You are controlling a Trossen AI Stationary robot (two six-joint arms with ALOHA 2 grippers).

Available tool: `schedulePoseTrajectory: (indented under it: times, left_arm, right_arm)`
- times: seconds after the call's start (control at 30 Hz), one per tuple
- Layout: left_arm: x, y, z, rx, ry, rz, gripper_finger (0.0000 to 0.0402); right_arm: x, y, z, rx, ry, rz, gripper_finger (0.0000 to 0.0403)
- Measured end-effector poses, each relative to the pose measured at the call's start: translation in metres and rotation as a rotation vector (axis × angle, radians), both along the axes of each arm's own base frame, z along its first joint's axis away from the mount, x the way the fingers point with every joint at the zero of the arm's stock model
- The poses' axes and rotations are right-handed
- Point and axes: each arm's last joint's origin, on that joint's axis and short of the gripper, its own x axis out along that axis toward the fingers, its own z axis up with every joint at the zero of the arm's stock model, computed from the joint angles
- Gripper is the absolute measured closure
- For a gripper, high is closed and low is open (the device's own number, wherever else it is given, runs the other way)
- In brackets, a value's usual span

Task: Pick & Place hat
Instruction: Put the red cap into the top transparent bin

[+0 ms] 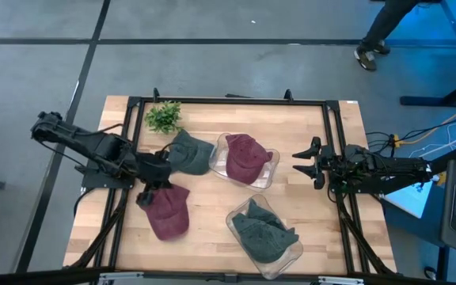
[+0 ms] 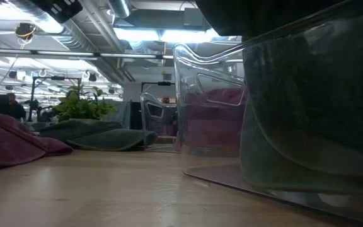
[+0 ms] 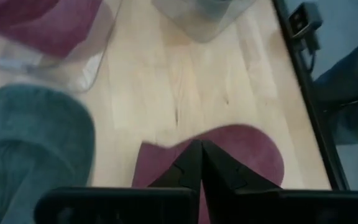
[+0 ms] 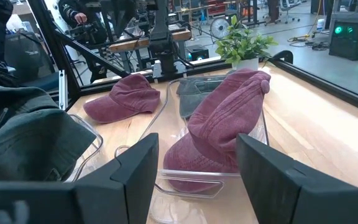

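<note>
A maroon hat [image 1: 169, 212] [image 3: 247, 155] lies flat on the wooden table near the left side, with a green hat [image 1: 190, 153] [image 3: 30, 143] just beyond it. My left gripper [image 1: 149, 190] [image 3: 201, 149] is shut, its tips over the maroon hat's far-left edge, between the two loose hats. My right gripper [image 1: 307, 162] [image 4: 197, 146] is open and hovers at the table's right side, facing a clear bin [image 1: 269, 176] that holds another maroon hat [image 4: 222, 118]. My left gripper's shut fingertips [image 3: 191, 163] stand over the edge of the maroon hat [image 3: 166, 155], slanting down from the table's left. Whether they touch or pinch the cloth I cannot tell. The hat lies flat on the table.
A second clear bin [image 1: 287, 253] near the front edge holds a green hat [image 1: 264, 231]. A small potted plant [image 1: 163, 116] stands at the far left corner. A black frame [image 1: 228, 101] runs around the table. Bare wood lies between the bins and the left maroon hat.
</note>
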Motion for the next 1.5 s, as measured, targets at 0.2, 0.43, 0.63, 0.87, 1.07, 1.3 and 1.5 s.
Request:
schedulePoseTrajectory:
  times: [0.2, 0.43, 0.63, 0.87, 1.07, 1.3, 1.5]
  left_arm:
    - [0.002, -0.002, 0.005, -0.043, 0.178, 0.052, 0.0398]
    - [0.001, -0.005, -0.003, -0.135, 0.398, 0.102, 0.0398]
    - [0.001, -0.006, -0.012, -0.112, 0.544, 0.166, 0.0398]
    - [0.007, -0.006, -0.020, -0.089, 0.599, 0.184, 0.0398]
    - [0.010, 0.004, -0.021, -0.100, 0.606, 0.243, 0.0398]
    - [0.010, 0.012, -0.027, -0.105, 0.644, 0.303, 0.0365]
    - [0.008, 0.013, -0.034, -0.109, 0.676, 0.350, 0.0307]
  right_arm:
    - [0.000, 0.000, 0.000, 0.000, 0.000, 0.000, 0.0189]
    - [0.000, 0.000, 0.000, 0.000, 0.001, 0.000, 0.0189]
    - [0.000, 0.000, 0.000, 0.000, 0.001, 0.000, 0.0189]
    - [0.000, 0.000, 0.000, 0.000, 0.003, 0.000, 0.0189]
    - [0.000, 0.000, 0.000, 0.000, 0.003, 0.000, 0.0189]
    - [0.000, 0.000, 0.000, 0.000, 0.003, 0.000, 0.0189]
    - [0.000, 0.000, 0.000, 0.000, 0.002, 0.000, 0.0189]
